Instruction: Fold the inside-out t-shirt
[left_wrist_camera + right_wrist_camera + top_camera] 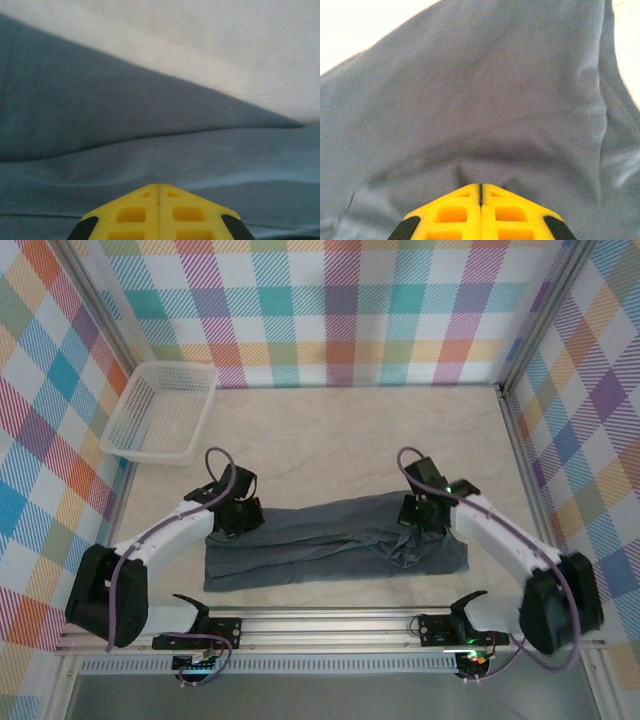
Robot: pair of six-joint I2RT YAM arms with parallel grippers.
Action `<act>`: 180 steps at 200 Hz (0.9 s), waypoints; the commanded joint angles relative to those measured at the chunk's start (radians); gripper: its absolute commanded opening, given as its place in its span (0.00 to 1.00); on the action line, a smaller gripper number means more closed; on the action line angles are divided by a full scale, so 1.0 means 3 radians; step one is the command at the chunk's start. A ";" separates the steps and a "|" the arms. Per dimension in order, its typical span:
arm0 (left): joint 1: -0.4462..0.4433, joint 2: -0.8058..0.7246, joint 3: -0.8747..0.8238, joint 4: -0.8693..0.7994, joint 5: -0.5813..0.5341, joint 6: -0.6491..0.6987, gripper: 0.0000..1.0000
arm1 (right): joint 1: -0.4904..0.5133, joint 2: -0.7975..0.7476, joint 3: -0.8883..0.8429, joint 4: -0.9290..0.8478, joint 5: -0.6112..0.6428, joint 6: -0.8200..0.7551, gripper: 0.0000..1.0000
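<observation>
Right gripper: fingers fully closed, t-shirt folds converging on the tips, so it's pinching cloth inward of the shirt's right edge. Left gripper: fingers also pressed together, at the far left corner; can't tell whether cloth is caught between them. The shirt lies bunched lengthwise on the table between both arms. Fingertips are hidden under the wrists in the top view.

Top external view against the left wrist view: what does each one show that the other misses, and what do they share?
Top external: the white basket at the table's far left, the left arm, the right arm, and the t-shirt's whole outline, a long strip. Left wrist: a close look at yellow jaws, pressed shut, above a soft crease. Both: the grey t-shirt on the pale table.
</observation>
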 commanded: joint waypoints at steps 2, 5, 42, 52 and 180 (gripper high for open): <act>-0.0029 0.0339 0.0170 -0.0142 -0.0238 -0.0199 0.00 | -0.0280 0.0534 0.0106 0.0208 -0.0087 -0.0329 0.00; -0.0029 0.0395 0.0198 -0.0131 -0.0244 -0.0210 0.00 | -0.0294 0.0606 0.0133 0.0224 -0.0104 -0.0351 0.00; -0.0016 0.1128 0.0623 0.0022 -0.0379 -0.0324 0.00 | -0.0342 0.1137 0.0470 0.0178 -0.0281 -0.0436 0.00; 0.0014 0.1364 0.0762 0.0121 -0.0376 -0.0352 0.00 | -0.0348 0.1194 0.0497 0.0156 -0.0304 -0.0398 0.00; 0.0030 0.4496 0.5783 -0.0023 0.0375 -0.0226 0.00 | 0.1249 0.1802 0.0824 0.0039 -0.2040 -0.0148 0.05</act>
